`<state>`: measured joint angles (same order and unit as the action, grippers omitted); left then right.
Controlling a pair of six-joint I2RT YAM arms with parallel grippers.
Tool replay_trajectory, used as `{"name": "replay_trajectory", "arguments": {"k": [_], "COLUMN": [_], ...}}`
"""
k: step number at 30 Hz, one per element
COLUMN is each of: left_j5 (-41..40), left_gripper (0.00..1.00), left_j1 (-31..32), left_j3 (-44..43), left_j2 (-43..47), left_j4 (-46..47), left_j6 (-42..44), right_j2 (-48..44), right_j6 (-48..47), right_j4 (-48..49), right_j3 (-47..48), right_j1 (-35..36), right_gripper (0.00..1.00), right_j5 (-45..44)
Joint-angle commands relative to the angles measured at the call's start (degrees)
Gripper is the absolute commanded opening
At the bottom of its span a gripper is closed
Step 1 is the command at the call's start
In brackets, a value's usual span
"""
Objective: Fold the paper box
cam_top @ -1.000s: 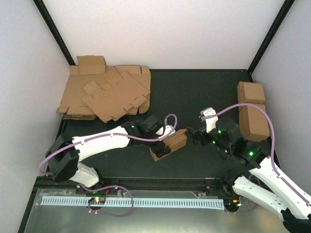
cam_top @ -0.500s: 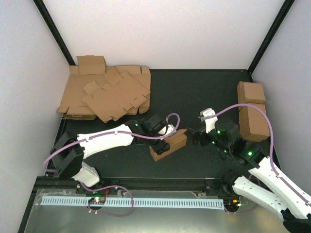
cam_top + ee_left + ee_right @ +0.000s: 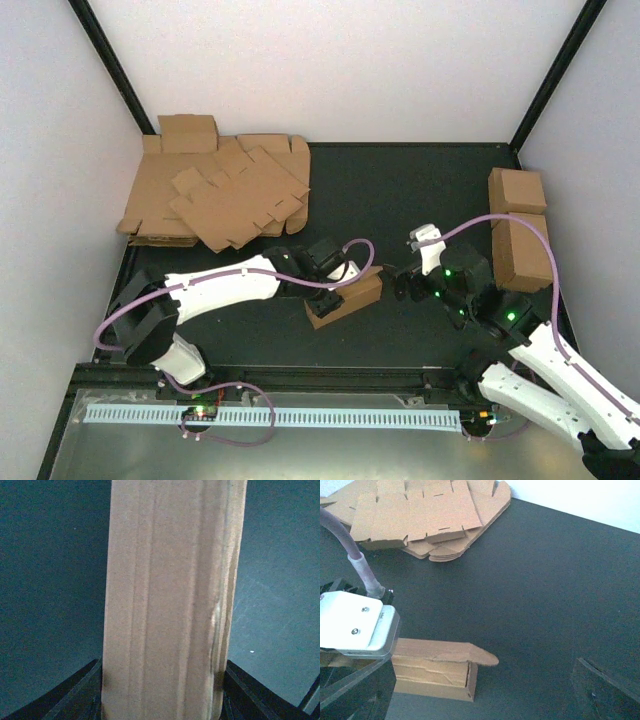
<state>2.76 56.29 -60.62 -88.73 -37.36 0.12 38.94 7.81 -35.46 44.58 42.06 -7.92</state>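
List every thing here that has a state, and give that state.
paper box, folded into a long block, one end flap sticking out.
left gripper, closed on the paper box's sides.
right gripper, open, empty.
cardboard sheets, flat, unfolded, heaped.
two cardboard cuboids, folded shut.

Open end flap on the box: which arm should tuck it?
Probably right. The right gripper is open, empty and sits just off the box end where the flap sticks out. The left gripper is clamped across the box, steadying it.
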Motion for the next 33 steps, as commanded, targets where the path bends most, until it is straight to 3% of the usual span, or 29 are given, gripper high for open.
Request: {"name": "replay_trajectory", "arguments": {"k": [1, 8, 14, 21, 28, 33], "left_j5": [-4.2, -5.8, -4.9, -3.7, -1.2, -0.8], "left_gripper": [0.58, 0.56, 0.56, 0.55, 0.56, 0.56], "left_j1": [0.2, -1.2, -3.2, -4.7, -5.3, -5.4], "left_j3": [-1.7, 1.2, 4.3, 4.8, 5.6, 5.5], "left_j2": [1.8, 5.3, 9.1, 9.3, 11.2, 11.1], "left_j4": [-4.3, -5.8, -6.7, -8.1, -7.8, -7.8], "left_j6": [2.7, 3.0, 5.2, 7.7, 8.7, 8.8], "right_j2": [-0.3, -0.1, 0.8, 8.7, 17.6, 18.1], "right_j6": [0.2, 1.0, 0.2, -1.4, -1.9, -7.2], "right_j4": [2.5, 7.4, 17.4, 22.1, 27.9, 36.7], "right_j3": [-1.7, -5.0, -11.1, -11.8, -12.9, -17.1], "right_j1": [-0.3, -0.2, -0.2, -0.2, -0.2, -0.1], "right_gripper": [1.0, 1.0, 0.97, 0.91, 0.78, 0.83], "right_j5": [1.3, 5.1, 10.8, 13.2, 13.3, 12.7]}}
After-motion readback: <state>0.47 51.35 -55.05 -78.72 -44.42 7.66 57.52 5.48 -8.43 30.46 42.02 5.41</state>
